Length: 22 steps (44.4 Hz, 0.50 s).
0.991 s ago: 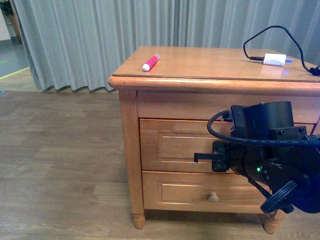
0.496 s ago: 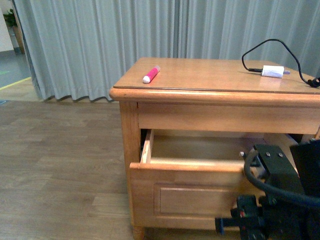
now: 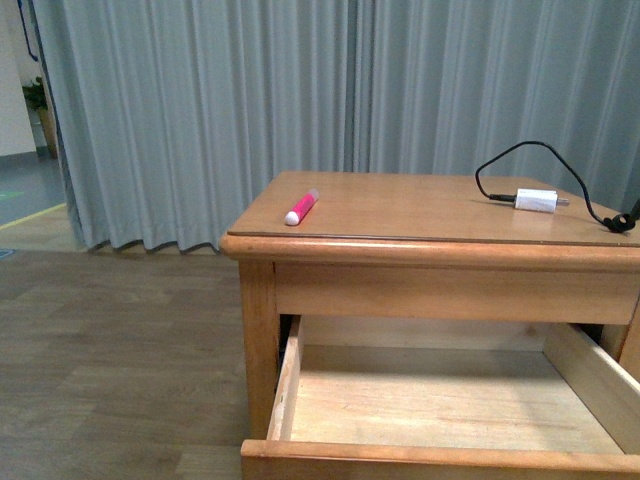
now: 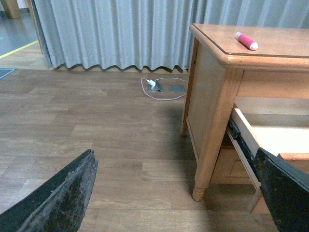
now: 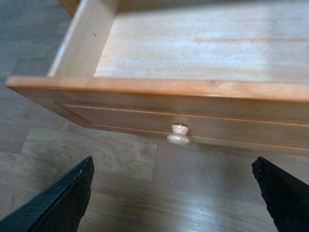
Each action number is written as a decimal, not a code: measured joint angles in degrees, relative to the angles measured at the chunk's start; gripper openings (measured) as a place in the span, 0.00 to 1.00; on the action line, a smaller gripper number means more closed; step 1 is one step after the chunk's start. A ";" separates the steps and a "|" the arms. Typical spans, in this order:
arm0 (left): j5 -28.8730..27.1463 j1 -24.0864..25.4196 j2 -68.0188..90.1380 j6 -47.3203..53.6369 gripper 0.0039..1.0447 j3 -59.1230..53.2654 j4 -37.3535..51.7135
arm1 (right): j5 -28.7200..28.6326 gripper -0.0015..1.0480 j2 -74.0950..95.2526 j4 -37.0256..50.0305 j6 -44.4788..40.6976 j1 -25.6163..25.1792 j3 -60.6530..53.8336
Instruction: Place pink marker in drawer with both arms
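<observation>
Pink marker [image 3: 301,207] lies flat on the cabinet top [image 3: 420,205], left of centre in the front frame, near the top's left edge, white end toward the camera. Drawer [image 3: 440,400] is pulled out across the lower right of that frame, with bare pale wood inside. Its front rail is clipped by the bottom edge and its right wall by the right edge. No arm shows in the front view. Left gripper [image 4: 174,154] has its jaws spread wide with floor and the cabinet's front leg and side between them. The marker is well apart from it, up on the top above the drawer's corner. Right gripper [image 5: 172,162] is also wide open and holds nothing. The knob [image 5: 178,135] sits just beyond the gap, untouched, and the marker is out of that view. Only finger ends of either gripper show. Charger plug [image 3: 536,200] sits at the right of the top, and its cable [image 3: 620,222] runs off the frame's right edge.
</observation>
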 joint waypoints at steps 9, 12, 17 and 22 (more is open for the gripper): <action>0.02 0.00 0.00 0.00 0.94 0.00 0.00 | -5.95 0.92 -20.20 -18.49 -4.37 -7.17 4.55; 0.00 0.00 0.00 0.00 0.94 0.00 0.00 | -7.80 0.92 -23.63 -22.38 -5.81 -8.90 6.27; 0.02 0.00 0.00 0.00 0.94 0.00 0.00 | -9.25 0.92 -26.38 -24.39 -6.69 -10.80 7.41; 0.02 0.00 0.00 0.00 0.94 0.00 0.00 | -8.17 0.92 -28.13 -24.74 -6.10 -10.95 6.62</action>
